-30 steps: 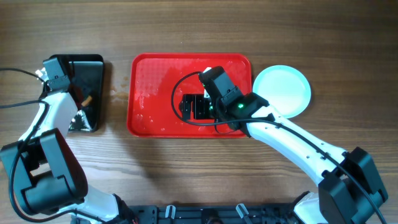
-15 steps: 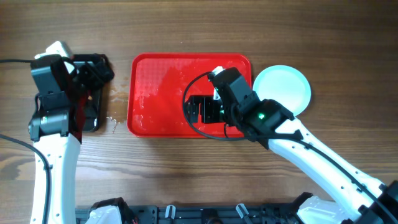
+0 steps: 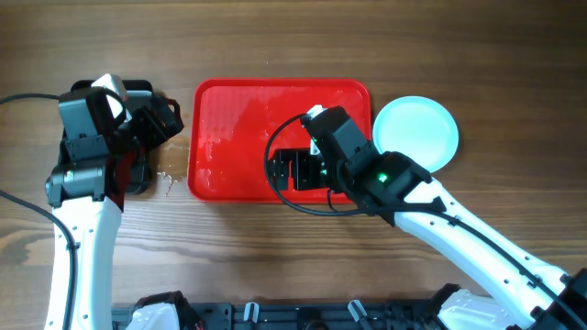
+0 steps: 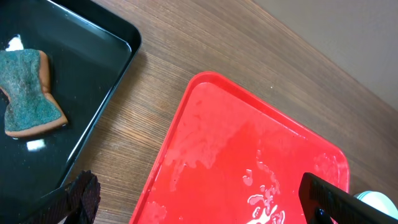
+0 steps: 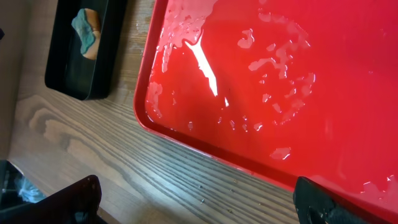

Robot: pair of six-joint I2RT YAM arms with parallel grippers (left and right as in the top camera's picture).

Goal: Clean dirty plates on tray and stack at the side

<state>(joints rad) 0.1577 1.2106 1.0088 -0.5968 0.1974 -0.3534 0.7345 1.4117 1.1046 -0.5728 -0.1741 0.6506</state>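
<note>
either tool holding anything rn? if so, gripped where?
Nothing is held. The left tool and the right tool are both open with nothing between their fingers. The sponge lies loose in the black tray.

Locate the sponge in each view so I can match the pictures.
Overhead: sponge not visible; left arm covers most of the black tray.
Left wrist: sponge at far left, lying in the black tray.
Right wrist: sponge top left, small, in the black tray.
Shared landmark: the wet red tray.
</note>
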